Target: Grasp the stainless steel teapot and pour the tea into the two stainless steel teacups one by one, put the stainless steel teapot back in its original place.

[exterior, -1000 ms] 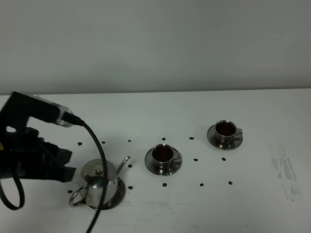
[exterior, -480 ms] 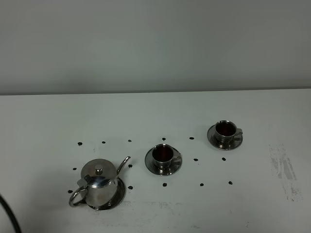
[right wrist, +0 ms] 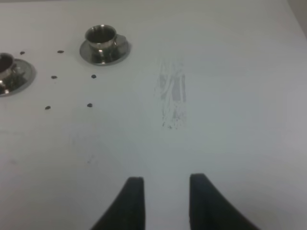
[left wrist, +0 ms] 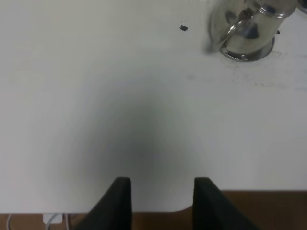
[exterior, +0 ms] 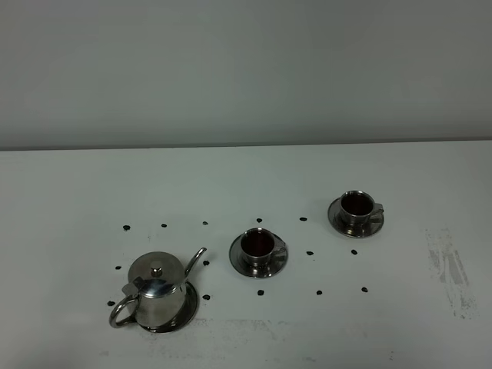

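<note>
The stainless steel teapot [exterior: 156, 296] stands upright on its round steel dish [exterior: 191, 302] at the front left of the white table, spout toward the cups. Two stainless steel teacups [exterior: 258, 245] [exterior: 357, 206] sit on saucers to its right, and both hold dark tea [exterior: 257, 242]. Neither arm shows in the high view. In the left wrist view my left gripper [left wrist: 162, 181] is open over the table's front edge, well back from the teapot [left wrist: 249, 26]. My right gripper [right wrist: 166, 179] hovers with its fingers apart and nothing between them, far from the cup [right wrist: 101, 37].
Small dark specks [exterior: 260, 293] lie scattered around the cups and teapot. A grey scuff mark [exterior: 450, 270] marks the table on the right. The table's front edge and a white cable [left wrist: 53, 219] show below my left gripper. A plain wall stands behind.
My left arm, beside the teapot a second ago, has pulled back out of the high view. Teapot and cups have not moved.
</note>
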Controlling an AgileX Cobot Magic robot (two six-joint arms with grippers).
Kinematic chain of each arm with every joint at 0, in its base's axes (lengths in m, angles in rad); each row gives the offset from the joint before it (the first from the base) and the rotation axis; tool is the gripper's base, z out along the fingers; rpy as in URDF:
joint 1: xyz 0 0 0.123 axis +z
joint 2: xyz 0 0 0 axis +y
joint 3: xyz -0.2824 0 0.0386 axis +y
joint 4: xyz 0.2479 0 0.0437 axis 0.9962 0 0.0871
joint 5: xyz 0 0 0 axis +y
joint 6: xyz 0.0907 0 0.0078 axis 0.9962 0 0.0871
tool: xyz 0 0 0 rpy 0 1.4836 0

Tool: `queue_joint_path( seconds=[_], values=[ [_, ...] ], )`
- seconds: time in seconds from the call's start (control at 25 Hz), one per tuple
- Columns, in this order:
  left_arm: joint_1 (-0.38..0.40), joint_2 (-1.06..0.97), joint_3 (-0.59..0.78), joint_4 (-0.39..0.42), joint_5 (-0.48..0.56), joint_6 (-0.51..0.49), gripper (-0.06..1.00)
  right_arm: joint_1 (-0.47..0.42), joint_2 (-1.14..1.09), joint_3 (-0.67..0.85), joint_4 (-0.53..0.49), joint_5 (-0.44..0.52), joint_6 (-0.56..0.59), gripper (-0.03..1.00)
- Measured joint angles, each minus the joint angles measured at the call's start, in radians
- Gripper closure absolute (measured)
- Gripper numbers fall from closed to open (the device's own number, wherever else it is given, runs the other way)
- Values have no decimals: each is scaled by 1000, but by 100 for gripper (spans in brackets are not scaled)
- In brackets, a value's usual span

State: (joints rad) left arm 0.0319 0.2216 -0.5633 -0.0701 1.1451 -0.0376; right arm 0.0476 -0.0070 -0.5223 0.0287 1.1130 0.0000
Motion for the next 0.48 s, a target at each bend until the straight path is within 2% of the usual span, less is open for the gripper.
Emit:
queue_joint_path(
  seconds=[0.48],
  values=[
    [0,-124,107,13,-71,-4,60,0,0,0,0,0,0,74]
  ],
)
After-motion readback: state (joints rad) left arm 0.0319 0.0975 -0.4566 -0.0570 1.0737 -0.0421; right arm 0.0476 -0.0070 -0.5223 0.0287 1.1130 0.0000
